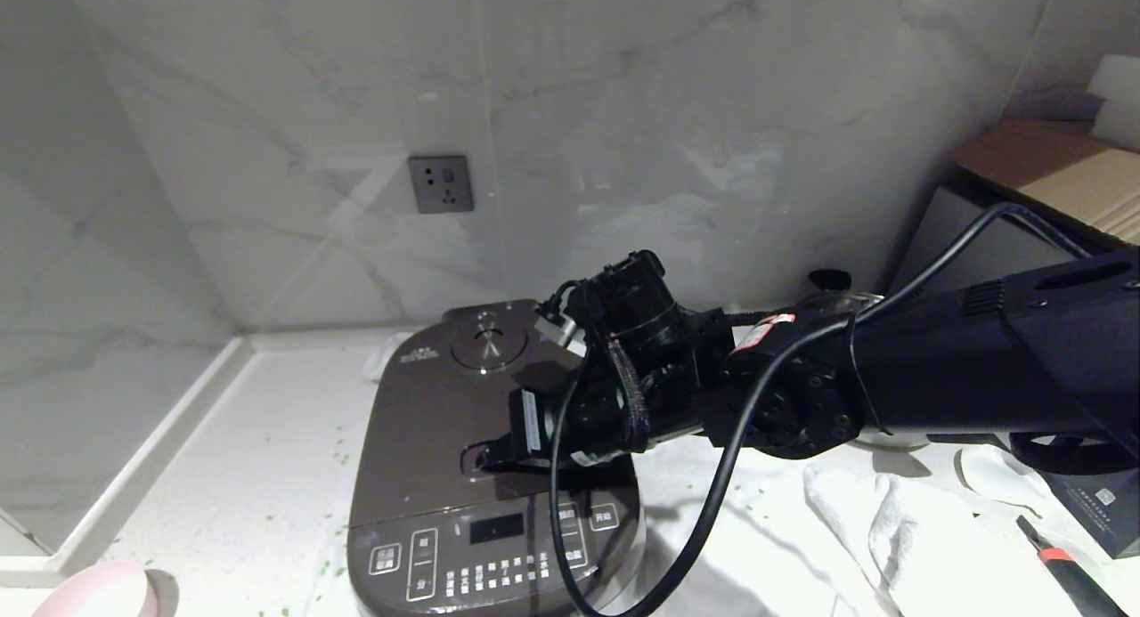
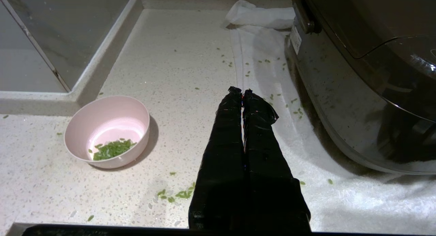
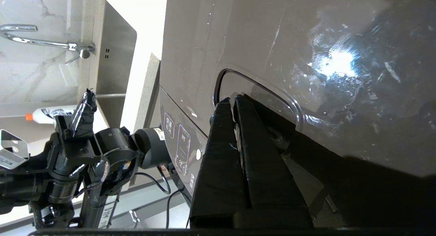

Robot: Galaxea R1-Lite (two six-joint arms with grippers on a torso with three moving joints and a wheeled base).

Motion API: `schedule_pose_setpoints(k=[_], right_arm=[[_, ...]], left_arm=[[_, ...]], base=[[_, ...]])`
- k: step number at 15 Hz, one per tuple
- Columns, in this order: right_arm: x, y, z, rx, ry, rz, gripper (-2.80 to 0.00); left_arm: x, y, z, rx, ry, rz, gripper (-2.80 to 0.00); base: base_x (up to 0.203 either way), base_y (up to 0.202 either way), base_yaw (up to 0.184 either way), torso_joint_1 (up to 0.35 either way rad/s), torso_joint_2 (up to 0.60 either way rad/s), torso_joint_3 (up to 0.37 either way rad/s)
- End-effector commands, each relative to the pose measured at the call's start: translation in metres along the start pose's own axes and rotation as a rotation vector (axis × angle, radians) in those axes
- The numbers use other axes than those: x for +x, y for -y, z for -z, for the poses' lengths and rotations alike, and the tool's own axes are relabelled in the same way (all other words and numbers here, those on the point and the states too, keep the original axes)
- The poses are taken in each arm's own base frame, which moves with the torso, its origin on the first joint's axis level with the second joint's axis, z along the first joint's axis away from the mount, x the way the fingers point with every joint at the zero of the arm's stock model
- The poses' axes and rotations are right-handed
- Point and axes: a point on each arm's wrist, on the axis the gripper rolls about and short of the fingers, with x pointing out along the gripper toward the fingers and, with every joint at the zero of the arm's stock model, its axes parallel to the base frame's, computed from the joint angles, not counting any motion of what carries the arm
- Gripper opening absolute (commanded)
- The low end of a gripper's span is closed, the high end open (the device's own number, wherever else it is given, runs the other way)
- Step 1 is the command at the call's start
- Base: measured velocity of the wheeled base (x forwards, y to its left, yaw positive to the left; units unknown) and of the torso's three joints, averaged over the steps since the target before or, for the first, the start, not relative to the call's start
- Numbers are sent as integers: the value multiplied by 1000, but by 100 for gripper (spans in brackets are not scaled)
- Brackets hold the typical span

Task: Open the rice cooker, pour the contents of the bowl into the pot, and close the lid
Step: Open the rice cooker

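The dark brown rice cooker point(image 1: 419, 474) stands on the counter with its lid point(image 1: 427, 394) down, so the pot is hidden. My right gripper point(image 1: 488, 459) is shut, and its taped fingertips point(image 3: 224, 105) rest at one end of the lid's oblong button point(image 3: 262, 93). The pale pink bowl point(image 2: 107, 130) sits on the counter left of the cooker point(image 2: 357, 93), with a small heap of green grains point(image 2: 112, 149) inside. My left gripper point(image 2: 242, 90) is shut and empty, hovering over the counter between bowl and cooker. The bowl's rim point(image 1: 93, 592) shows at the head view's lower left corner.
Loose green grains point(image 2: 177, 194) lie scattered on the counter. A white cloth point(image 2: 306, 154) lies under the cooker and a crumpled towel point(image 1: 891, 528) to its right. A wall socket point(image 1: 441, 183) is behind, a cardboard box point(image 1: 1060, 167) at the far right.
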Motion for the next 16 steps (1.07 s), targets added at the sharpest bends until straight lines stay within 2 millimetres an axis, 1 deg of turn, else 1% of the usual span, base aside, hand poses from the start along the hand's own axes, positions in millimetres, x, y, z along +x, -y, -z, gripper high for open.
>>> schedule_pose_setpoints(k=[1, 3, 5, 8, 9, 11, 13, 16], right_arm=[[5, 4, 3, 15, -18, 8, -280], [5, 4, 3, 12, -12, 3, -280], [0, -1, -1, 1, 11, -8, -280], [-25, -24, -9, -59, 91, -38, -280], [-35, -32, -11, -120, 116, -50, -280], [-53, -49, -17, -174, 174, -73, -280], [-68, -61, -20, -197, 218, -94, -280], [-86, -75, -24, -226, 268, -120, -280]], left_arm=[[0, 0, 0, -1, 1, -1, -280], [0, 0, 0, -1, 1, -1, -280], [0, 0, 0, -1, 1, -1, -280], [0, 0, 0, -1, 1, -1, -280], [0, 0, 0, 1, 1, -1, -280], [0, 0, 0, 0, 1, -2, -280], [0, 0, 0, -1, 2, -2, -280], [0, 0, 0, -1, 1, -1, -280]], base=[[0, 0, 0, 0, 0, 0], [0, 0, 0, 0, 0, 0], [0, 0, 0, 0, 0, 0], [0, 0, 0, 0, 0, 0], [0, 0, 0, 0, 0, 0], [0, 0, 0, 0, 0, 0], [0, 0, 0, 0, 0, 0], [0, 0, 0, 0, 0, 0]])
